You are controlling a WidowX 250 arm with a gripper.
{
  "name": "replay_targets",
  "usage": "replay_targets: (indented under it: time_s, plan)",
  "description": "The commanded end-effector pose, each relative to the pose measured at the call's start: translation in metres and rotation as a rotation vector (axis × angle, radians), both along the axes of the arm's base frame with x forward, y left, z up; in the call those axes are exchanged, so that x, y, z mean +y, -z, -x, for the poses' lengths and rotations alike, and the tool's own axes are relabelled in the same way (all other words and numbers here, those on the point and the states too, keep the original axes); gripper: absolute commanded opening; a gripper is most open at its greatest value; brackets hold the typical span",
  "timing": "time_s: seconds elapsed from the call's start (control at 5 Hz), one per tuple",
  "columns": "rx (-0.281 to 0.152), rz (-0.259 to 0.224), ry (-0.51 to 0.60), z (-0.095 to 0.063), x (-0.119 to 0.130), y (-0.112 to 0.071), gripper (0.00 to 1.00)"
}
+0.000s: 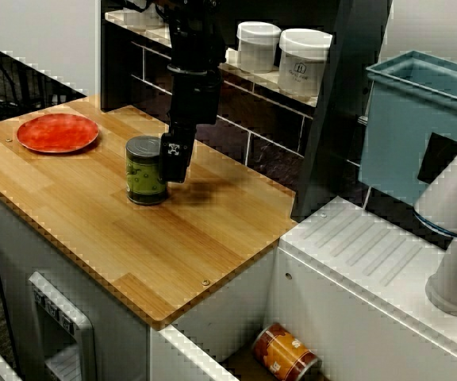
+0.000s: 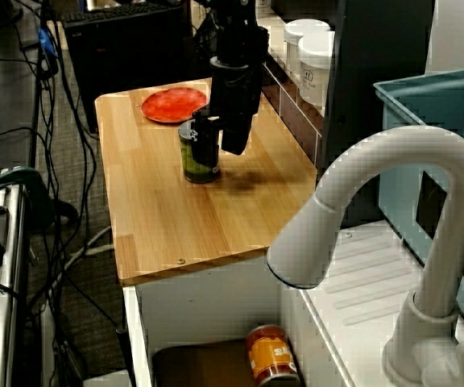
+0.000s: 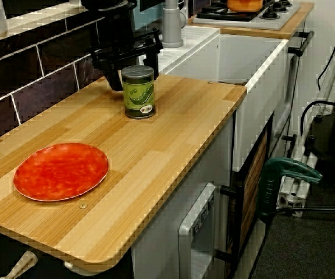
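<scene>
Gripper [image 2: 221, 147] hangs low over the wooden counter [image 1: 173, 246], jaws spread wide and holding nothing. Green can [image 1: 146, 169] stands upright just beside it, long axis vertical. It sits outside the jaws, on the side toward the counter's front edge; the gripper is on the wall side. Can't tell if a finger touches it. Red plate [image 1: 57, 132] lies well apart at the counter's end, bare. Sink [image 1: 213, 313] holds one orange can [image 1: 286, 353] on its side. White jars [image 1: 258, 46] on the shelf, lids on, contents hidden.
</scene>
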State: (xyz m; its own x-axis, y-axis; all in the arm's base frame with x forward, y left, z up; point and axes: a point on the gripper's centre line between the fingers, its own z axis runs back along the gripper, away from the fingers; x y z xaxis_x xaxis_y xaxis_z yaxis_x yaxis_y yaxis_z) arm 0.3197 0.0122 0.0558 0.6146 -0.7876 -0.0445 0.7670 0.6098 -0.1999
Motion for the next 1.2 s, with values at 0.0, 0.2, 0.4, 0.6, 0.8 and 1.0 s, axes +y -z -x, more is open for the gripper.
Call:
replay_targets:
  time_s: [0.0,0.2,0.4,0.6,0.8,1.0]
  plan:
    - [-0.030,0.062,0.004,0.012,0.034,-0.030,1.00]
    - [-0.036,0.066,-0.014,0.020,0.050,-0.029,1.00]
    - [-0.018,0.072,-0.025,0.025,0.064,-0.028,1.00]
    - [0.018,0.109,-0.035,0.026,0.071,-0.032,1.00]
    - [0.030,0.109,-0.075,0.024,0.070,-0.041,1.00]
    - [0.024,0.116,-0.103,0.021,0.066,-0.058,1.00]
